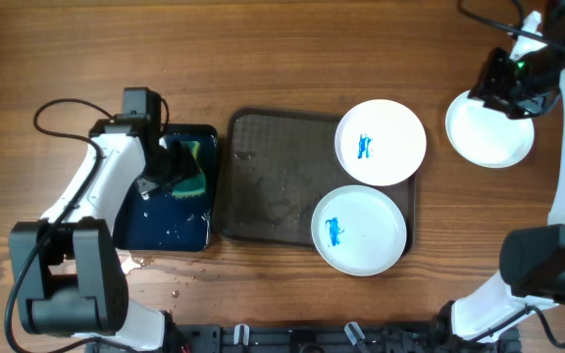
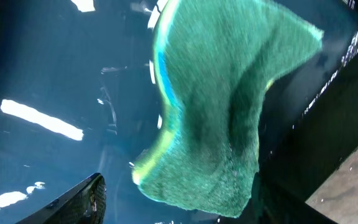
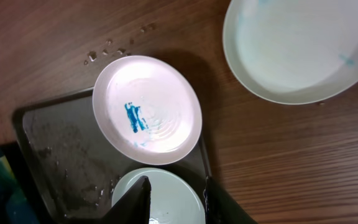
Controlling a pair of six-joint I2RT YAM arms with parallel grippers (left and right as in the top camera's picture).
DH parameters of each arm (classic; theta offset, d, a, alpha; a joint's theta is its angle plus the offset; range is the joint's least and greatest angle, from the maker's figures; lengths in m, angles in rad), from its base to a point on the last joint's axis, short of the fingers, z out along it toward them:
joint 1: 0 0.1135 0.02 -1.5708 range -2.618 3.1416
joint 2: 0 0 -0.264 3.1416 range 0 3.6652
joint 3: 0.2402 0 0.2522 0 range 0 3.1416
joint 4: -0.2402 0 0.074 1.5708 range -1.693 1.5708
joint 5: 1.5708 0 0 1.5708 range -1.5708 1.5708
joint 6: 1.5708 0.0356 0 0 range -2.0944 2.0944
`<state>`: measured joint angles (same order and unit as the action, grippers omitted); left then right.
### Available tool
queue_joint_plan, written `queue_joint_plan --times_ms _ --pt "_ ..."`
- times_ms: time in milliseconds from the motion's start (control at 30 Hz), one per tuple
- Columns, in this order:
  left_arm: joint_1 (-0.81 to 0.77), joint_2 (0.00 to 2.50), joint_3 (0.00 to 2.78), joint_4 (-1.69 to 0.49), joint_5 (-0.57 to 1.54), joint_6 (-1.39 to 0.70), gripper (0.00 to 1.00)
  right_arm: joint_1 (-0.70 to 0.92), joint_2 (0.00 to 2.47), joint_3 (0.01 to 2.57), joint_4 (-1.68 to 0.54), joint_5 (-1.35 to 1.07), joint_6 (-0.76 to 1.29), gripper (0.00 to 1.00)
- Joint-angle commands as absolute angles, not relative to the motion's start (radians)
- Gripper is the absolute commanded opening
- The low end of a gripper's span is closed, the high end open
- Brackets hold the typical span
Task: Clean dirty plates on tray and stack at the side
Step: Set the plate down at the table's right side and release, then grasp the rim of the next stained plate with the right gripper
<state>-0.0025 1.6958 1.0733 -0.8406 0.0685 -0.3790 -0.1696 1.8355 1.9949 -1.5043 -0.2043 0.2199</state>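
Two white plates with blue smears [image 1: 381,142] [image 1: 359,230] lie on the right half of the dark grey tray [image 1: 263,176]. A third plate [image 1: 490,129] rests on the wood at the far right, showing only faint blue traces [image 3: 297,50]. My right gripper [image 1: 501,83] hovers above that plate's left edge, mostly shut and empty [image 3: 176,199]. My left gripper [image 1: 175,167] is down in the small black tray, jaws open around the green-yellow sponge [image 2: 222,106], with a gap at the left finger [image 2: 82,199].
The small black tray [image 1: 165,230] holds water and sits just left of the grey tray. Water droplets [image 1: 150,265] lie on the wood near its front corner. The grey tray's left half is wet.
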Motion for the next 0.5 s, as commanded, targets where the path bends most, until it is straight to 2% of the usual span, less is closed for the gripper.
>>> queue_joint_plan --times_ms 0,33,133,167,267,300,333,367,467 --pt "-0.036 1.704 1.063 -0.786 0.089 -0.405 0.69 -0.112 1.842 2.001 -1.501 -0.203 0.202 0.29" --pt "-0.042 1.713 1.063 -0.765 0.089 -0.421 0.66 -0.094 1.842 2.001 -1.501 -0.193 0.203 0.28" --pt "-0.044 1.755 1.063 -0.709 0.089 -0.457 0.63 -0.039 1.842 2.001 -1.503 -0.169 0.207 0.28" --pt "-0.044 1.773 1.063 -0.696 0.089 -0.461 0.54 -0.023 1.842 2.001 -1.501 -0.169 0.207 0.28" --pt "-0.044 1.825 1.063 -0.670 0.081 -0.480 0.52 0.015 1.842 2.001 -1.502 -0.169 0.210 0.27" --pt "-0.044 1.836 1.063 -0.659 0.078 -0.480 0.42 0.024 1.842 2.001 -1.502 -0.169 0.210 0.28" --pt "-0.044 1.842 1.063 -0.648 0.077 -0.480 0.27 0.032 1.842 2.001 -1.502 -0.168 0.210 0.27" --pt "-0.044 1.842 1.064 -0.641 0.073 -0.496 0.04 0.035 1.842 2.001 -1.502 -0.168 0.210 0.27" --pt "-0.044 1.841 1.068 -0.632 0.049 -0.513 0.04 0.036 1.842 2.001 -1.517 -0.095 0.274 0.30"
